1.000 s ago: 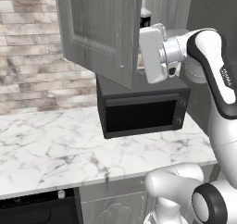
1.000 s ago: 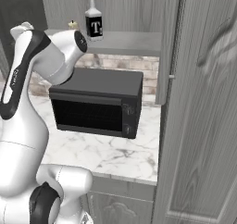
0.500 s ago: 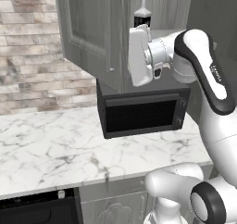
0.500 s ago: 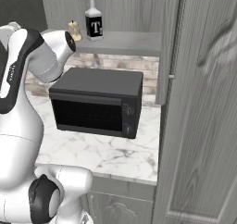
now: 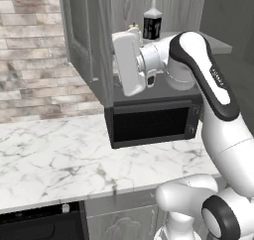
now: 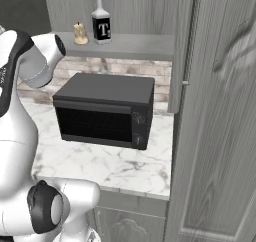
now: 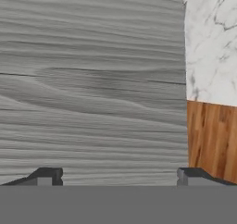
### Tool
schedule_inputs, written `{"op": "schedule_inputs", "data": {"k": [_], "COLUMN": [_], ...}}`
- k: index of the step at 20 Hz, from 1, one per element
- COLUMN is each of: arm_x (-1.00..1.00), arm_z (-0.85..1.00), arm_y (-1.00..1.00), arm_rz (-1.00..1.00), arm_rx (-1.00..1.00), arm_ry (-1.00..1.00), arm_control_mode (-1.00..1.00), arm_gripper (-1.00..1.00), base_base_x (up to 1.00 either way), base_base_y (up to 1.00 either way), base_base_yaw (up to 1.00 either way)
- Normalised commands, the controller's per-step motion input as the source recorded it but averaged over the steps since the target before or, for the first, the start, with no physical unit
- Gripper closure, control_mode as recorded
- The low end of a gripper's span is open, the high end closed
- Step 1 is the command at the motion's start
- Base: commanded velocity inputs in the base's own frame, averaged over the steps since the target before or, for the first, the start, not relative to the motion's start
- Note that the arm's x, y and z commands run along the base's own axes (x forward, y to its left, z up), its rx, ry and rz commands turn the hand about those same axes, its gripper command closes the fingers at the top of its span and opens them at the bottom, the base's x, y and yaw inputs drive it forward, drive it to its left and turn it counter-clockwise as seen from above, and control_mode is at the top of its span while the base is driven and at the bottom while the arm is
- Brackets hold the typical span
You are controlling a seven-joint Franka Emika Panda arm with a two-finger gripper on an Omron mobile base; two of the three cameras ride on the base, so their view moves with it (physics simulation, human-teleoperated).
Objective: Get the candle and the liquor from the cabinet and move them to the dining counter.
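Pincer [image 7: 119,174] released, jaws wide, facing grey wood-grain cabinet [image 7: 92,79] panel close ahead; marble worktop [image 7: 210,42] and wood floor [image 7: 210,140] beyond its edge.

Candle [image 6: 80,33] left of liquor [image 6: 101,25], on cabinet [image 6: 135,45] shelf above microwave [image 6: 105,108].

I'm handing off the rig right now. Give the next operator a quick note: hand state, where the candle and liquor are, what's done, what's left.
Hand: open, holding nothing, facing grey wood-grain panel close up.
Candle and liquor: side by side on the open cabinet shelf, above the microwave, candle left of the bottle in the right base view.
Done: doors open.
Left: grasp both and carry them to the dining counter.
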Motion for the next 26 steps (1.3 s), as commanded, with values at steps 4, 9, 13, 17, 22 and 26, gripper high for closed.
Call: {"op": "schedule_inputs", "data": {"k": [4,9,13,17,22,26], "arm_x": [-0.11,-0.17,-0.09,0.0,-0.12,-0.29], "arm_z": [0.0,0.0,-0.05,-0.13,-0.05,0.0], "arm_y": [0.53,0.48,0.28,-0.01,-0.17,-0.36], "arm_rz": [0.05,0.03,0.01,0.01,0.0,-0.07], "arm_rx": [0.0,0.0,-0.02,-0.1,-0.22,-0.25], "arm_ry": [0.0,0.0,0.0,0.0,-0.1,-0.18], "arm_control_mode": [-1.0,-1.0,-1.0,-1.0,-1.0,-1.0], "arm_gripper": [-1.0,-1.0,-1.0,-1.0,-1.0,-1.0], "base_base_x": [0.0,0.0,0.0,0.0,0.0,0.0], "base_base_y": [0.0,0.0,0.0,0.0,0.0,0.0], "base_base_yaw": [0.0,0.0,0.0,0.0,0.0,0.0]}}
